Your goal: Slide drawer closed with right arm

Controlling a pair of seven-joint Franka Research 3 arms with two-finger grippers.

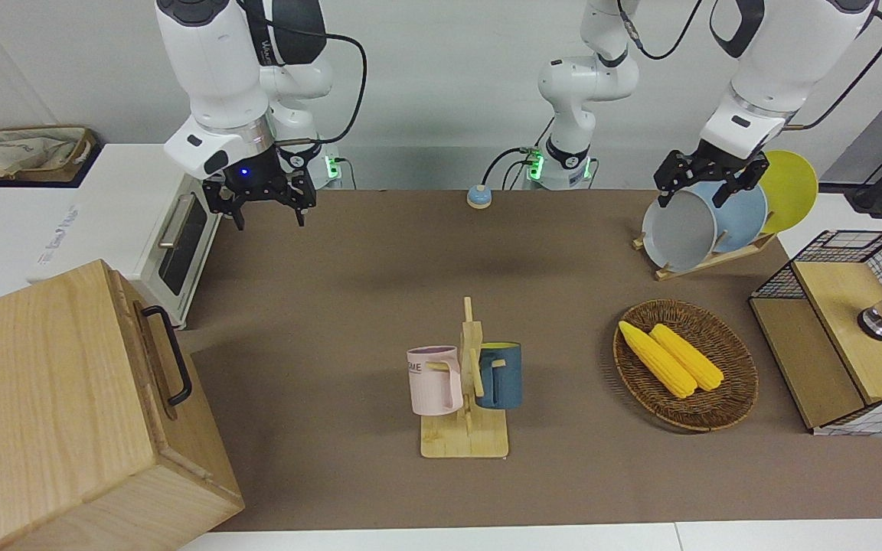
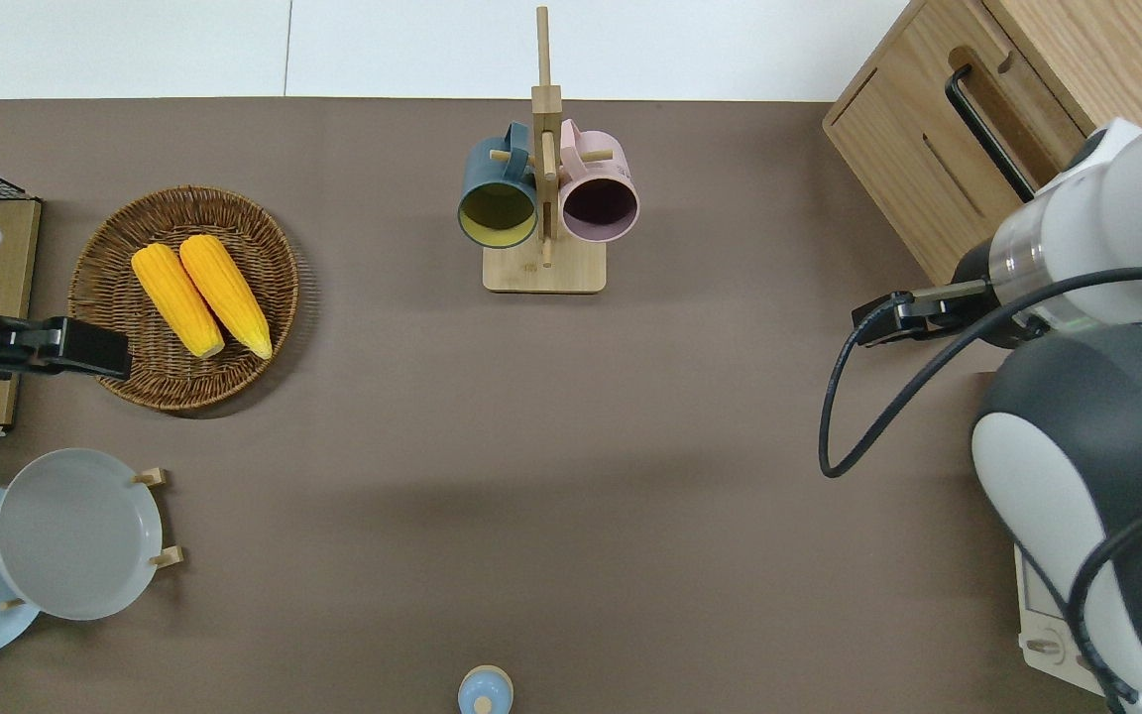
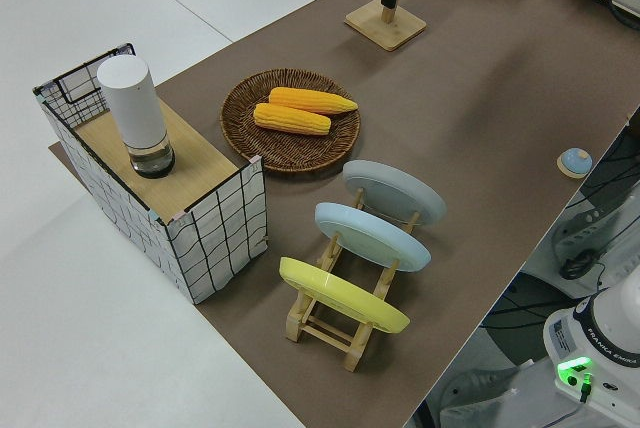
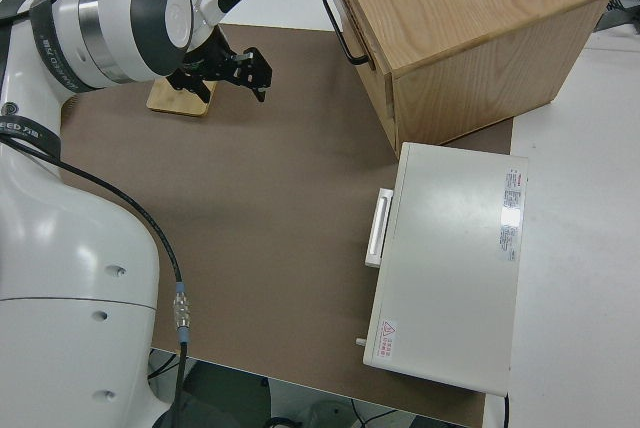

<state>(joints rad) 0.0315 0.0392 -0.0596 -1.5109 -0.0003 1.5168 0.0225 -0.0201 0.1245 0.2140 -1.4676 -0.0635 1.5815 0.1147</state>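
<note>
The light-wood cabinet (image 1: 58,413) stands at the right arm's end of the table. Its drawer (image 1: 151,360), with a black bar handle (image 1: 171,356), sits about flush with the cabinet's face; it also shows in the overhead view (image 2: 1002,119) and the right side view (image 4: 352,10). My right gripper (image 1: 266,218) is open and empty, up in the air with its blue wrist light on. In the overhead view (image 2: 876,323) it is over the brown mat beside the cabinet's nearer corner, apart from the handle. The right side view (image 4: 248,70) shows its fingers spread. My left arm is parked.
A white oven (image 1: 173,245) stands beside the cabinet, nearer to the robots. A wooden mug rack (image 1: 465,398) with a pink and a blue mug is mid-table. A wicker basket (image 1: 732,398) of corn, a plate rack (image 1: 705,256) and a wire-mesh box (image 1: 847,329) fill the left arm's end.
</note>
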